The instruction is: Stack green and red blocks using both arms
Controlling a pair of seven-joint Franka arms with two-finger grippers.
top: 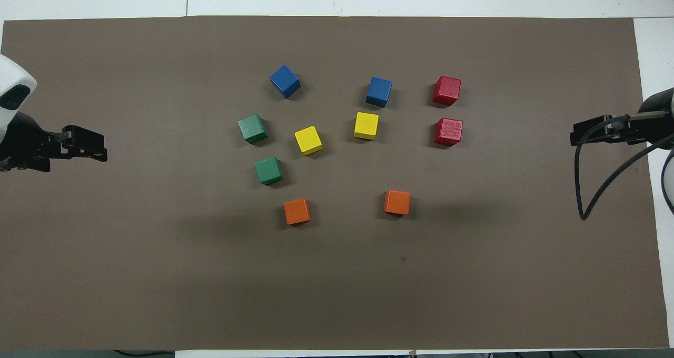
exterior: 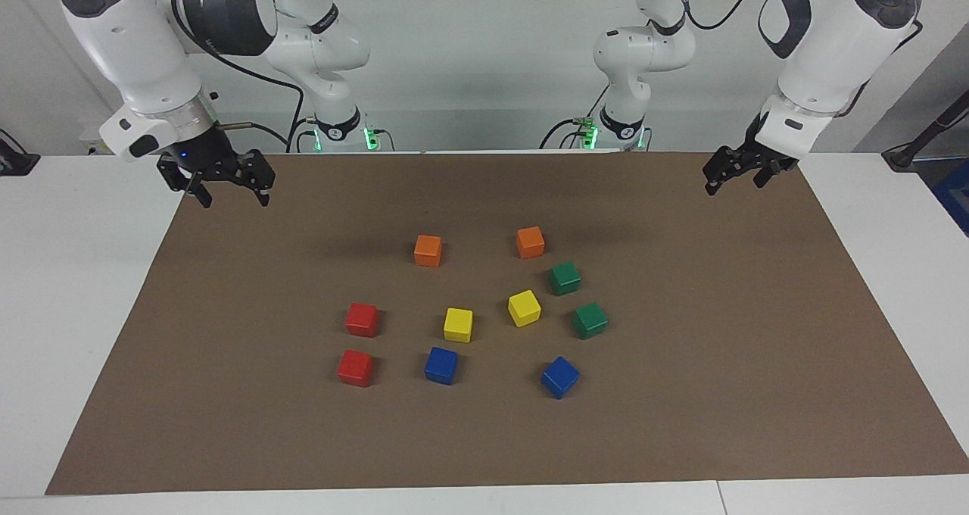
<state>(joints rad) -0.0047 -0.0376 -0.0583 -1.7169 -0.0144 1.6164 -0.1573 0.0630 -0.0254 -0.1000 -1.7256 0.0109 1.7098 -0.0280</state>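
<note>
Brown matting [exterior: 681,394] covers the desk, where two green blocks [exterior: 565,278] [exterior: 590,320] and two red blocks [exterior: 362,319] [exterior: 355,368] are set apart, unstacked. Left claw [exterior: 736,173] and right claw [exterior: 227,189] are held spread, empty, over the mat's ends.

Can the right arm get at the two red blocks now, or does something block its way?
Probably yes. The right gripper is open and empty, and the red blocks lie apart at its end of the cluster.
</note>
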